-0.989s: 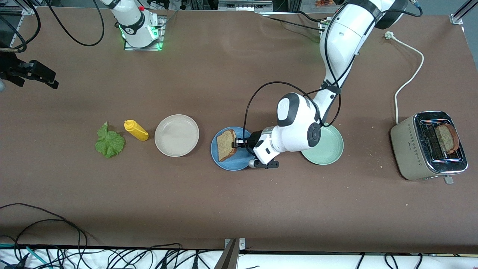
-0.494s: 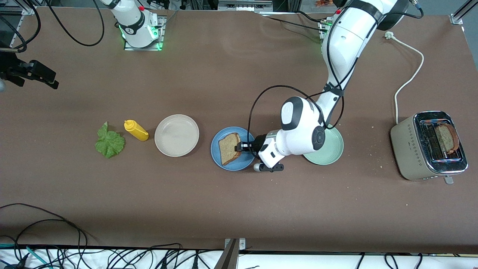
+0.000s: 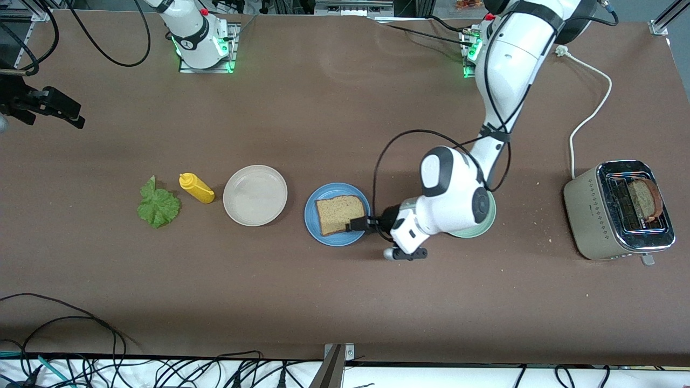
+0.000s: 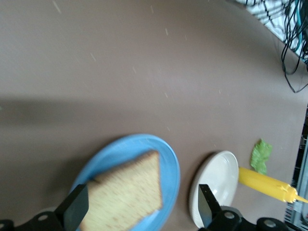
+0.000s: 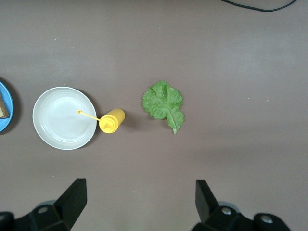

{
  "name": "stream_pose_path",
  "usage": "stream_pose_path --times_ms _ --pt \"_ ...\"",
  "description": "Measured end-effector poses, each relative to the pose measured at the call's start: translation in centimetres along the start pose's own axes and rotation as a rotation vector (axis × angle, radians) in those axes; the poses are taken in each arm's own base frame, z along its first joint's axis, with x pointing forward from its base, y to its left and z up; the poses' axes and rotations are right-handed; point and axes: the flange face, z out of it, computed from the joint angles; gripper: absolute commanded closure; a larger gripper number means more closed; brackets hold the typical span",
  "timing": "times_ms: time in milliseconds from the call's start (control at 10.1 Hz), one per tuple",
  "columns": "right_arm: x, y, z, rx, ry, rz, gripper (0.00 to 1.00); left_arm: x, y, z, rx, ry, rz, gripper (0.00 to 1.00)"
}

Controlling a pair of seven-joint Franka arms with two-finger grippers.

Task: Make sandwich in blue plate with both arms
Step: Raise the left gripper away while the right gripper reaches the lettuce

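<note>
yellow squeeze bottle left of centre | beige plate beside it | toaster right edge | pale green plate

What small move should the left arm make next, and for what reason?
Probably pull the left tool back, away from the blue plate. Its fingers stand open, and the bread slice already lies flat on the plate. The second slice waits in the toaster.
</note>
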Motion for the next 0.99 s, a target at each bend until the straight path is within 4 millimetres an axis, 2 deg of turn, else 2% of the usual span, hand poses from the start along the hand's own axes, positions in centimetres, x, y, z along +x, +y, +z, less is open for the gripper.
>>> stream_pose_path --times_ms 99,198,297,396,494,593,692,791,989 --pt "0.0 0.0 0.0 0.0 0.0 0.0 0.0 1.9 -1.4 -2.7 0.006 0.042 0.092 0.0" --pt "0.0 -0.1 0.0 0.0 0.0 0.001 0.0 3.8 -2.6 -7.1 0.007 0.092 0.158 0.0" --pt "0.0 -0.2 0.0 0.0 0.0 0.003 0.0 5.3 -3.5 -13.0 0.009 0.148 0.179 0.0" --pt "0.0 -0.2 0.0 0.0 0.0 0.006 0.0 5.6 -4.1 -19.0 0.016 0.195 0.177 0.0" --pt "0.0 -0.2 0.1 0.0 -0.004 0.008 0.0 4.6 -4.1 -23.6 0.036 0.218 0.187 0.0" --pt "0.2 -0.2 0.7 -0.001 -0.015 0.009 0.0 2.6 -3.4 -26.6 0.111 0.222 0.235 0.0" --pt "0.6 -0.3 1.8 -0.003 -0.037 0.008 0.0 0.4 -2.7 -28.7 0.197 0.196 0.289 0.0" --pt "1.1 -0.4 3.2 -0.005 -0.064 0.007 0.0 -1.8 -2.0 -30.8 0.281 0.153 0.338 0.0" --pt "2.4 -0.4 7.4 -0.012 -0.141 0.007 0.0 -5.8 -0.9 -37.0 0.472 0.093 0.41 0.0"
